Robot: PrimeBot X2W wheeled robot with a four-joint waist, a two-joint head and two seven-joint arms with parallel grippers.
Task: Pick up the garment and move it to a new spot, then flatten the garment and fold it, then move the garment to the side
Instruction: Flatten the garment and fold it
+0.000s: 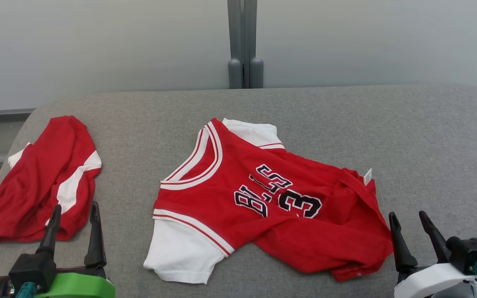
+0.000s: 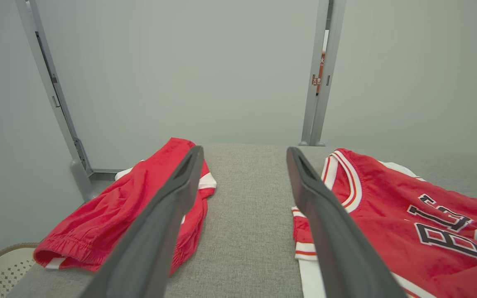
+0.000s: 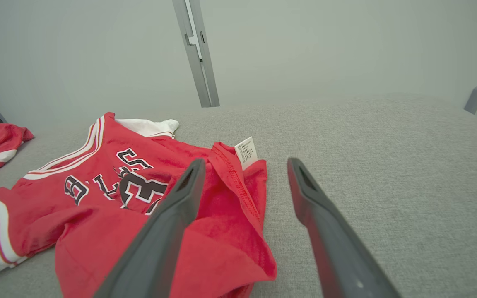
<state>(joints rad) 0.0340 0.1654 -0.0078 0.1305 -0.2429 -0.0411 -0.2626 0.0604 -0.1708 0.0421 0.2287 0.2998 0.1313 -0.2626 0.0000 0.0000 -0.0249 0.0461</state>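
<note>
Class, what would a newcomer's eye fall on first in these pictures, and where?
A red jersey with white sleeves and black lettering lies rumpled in the middle of the grey table. A second red-and-white garment sits bunched at its left edge. The left gripper and right gripper stand open at the near edge.

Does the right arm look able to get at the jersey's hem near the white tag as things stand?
Probably yes: the right gripper hangs open right beside the jersey hem, with nothing but bare grey surface between them.

Soft matt cloth jersey (image 1: 271,198), coarse woven grey table cover (image 1: 429,136)
</note>
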